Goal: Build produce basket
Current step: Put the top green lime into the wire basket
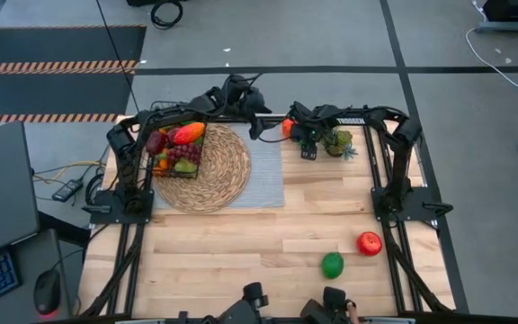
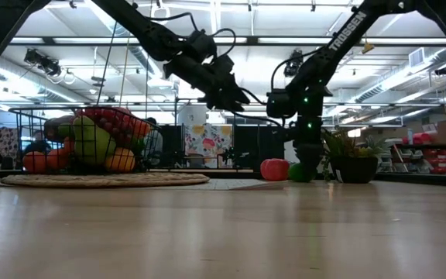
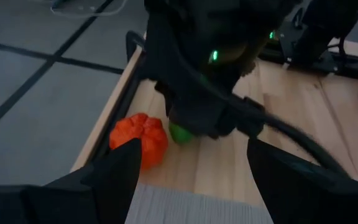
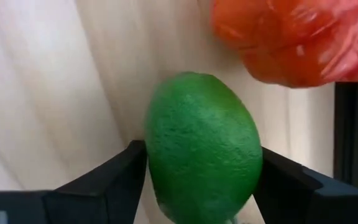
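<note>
Pale wood planks run under the right gripper (image 4: 197, 180), whose fingers press both sides of a green lime (image 4: 202, 146), likely to lift it toward the basket (image 1: 176, 150) well off to its side. An orange fruit (image 4: 297, 37) sits just beyond the lime. Facing it nearby, the left gripper (image 3: 191, 168) hangs spread and empty, apparently waiting.

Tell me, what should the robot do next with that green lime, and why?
Probably lift it straight up. The right gripper has its fingers on both sides of the lime, which sits on the table beside an orange fruit. The basket is across the table, so it must rise before carrying over.
</note>
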